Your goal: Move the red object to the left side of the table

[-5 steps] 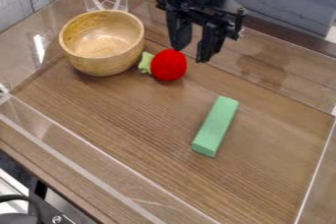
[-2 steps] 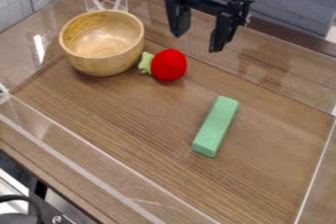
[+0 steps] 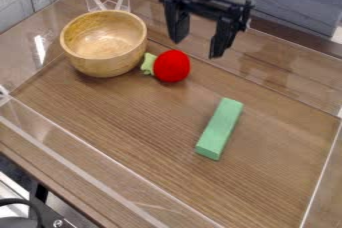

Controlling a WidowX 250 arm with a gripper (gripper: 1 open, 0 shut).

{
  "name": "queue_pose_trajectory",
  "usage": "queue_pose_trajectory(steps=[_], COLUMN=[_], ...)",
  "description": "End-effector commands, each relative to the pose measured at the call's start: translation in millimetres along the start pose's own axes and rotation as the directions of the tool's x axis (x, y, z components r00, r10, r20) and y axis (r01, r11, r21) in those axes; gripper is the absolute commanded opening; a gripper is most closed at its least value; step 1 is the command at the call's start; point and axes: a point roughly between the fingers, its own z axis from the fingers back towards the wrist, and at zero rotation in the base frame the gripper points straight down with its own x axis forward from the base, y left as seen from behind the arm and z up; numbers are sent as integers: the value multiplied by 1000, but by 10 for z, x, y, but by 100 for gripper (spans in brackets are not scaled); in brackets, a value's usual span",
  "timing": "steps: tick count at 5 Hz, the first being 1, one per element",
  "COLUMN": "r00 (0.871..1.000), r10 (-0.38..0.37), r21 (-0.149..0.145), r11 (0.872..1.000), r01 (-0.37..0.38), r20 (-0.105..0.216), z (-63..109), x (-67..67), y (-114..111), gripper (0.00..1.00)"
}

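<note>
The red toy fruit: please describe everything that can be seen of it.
The red toy fruit is small, round and bright red, with a pale green leafy stub on its left end. It looks soft and fuzzy, perhaps felt. It lies on the wood-grain table, just right of the wooden bowl; the stub is very near the bowl, contact unclear. Nothing grips it.

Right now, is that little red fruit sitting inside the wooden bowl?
No, the red object lies on the table just beside the wooden bowl, outside its rim.
</note>
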Motion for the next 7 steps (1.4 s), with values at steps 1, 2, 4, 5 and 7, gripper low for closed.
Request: queue_pose_trajectory(steps=[1,2,4,5,7], r00=[1000,998,997,996,997], r10=[6,23,-27,-53,-40], r21=[1,1,5,9,-6], r11=[1000,1000,1000,999,999], r01=[-6,-23,27,52,41], r20=[29,51,77,77,65], z=[-17,59,163,126,60], x=[-30,-11,33,58,-28], y=[-95,-136,-52,72,0], gripper=[100,100,100,100,100])
